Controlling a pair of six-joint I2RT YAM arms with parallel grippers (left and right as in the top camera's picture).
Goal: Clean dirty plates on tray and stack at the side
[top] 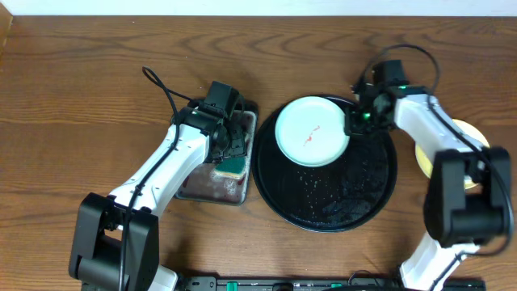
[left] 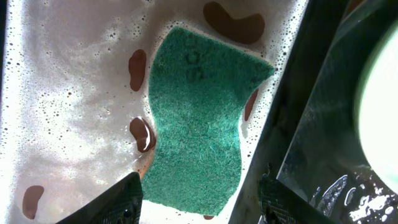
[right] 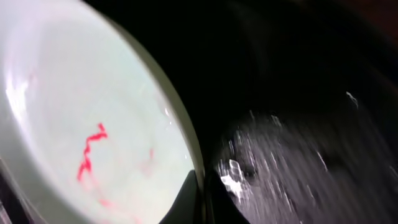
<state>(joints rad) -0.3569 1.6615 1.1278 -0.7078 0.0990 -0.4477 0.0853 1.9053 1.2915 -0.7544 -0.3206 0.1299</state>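
A pale mint-green plate (top: pixel 311 131) with a thin red sauce smear sits at the upper left of the round black tray (top: pixel 367 194). My right gripper (top: pixel 352 123) is shut on the plate's right rim; the right wrist view shows the fingers (right: pixel 200 198) pinching that rim beside the plate (right: pixel 81 124). A yellow plate (top: pixel 475 136) lies on the bare wood to the right, partly hidden by the right arm. My left gripper (top: pixel 233 153) is open over the green sponge (left: pixel 199 124), its fingers (left: pixel 199 198) on either side of the sponge's near end. A third plate is not in view.
The sponge lies in soapy water in a small rectangular metal tray (top: pixel 210 187) with reddish stains (left: pixel 233 23), just left of the black tray. The black tray's floor (right: pixel 298 149) is wet with droplets. A black rail runs along the table's front edge (top: pixel 323 283).
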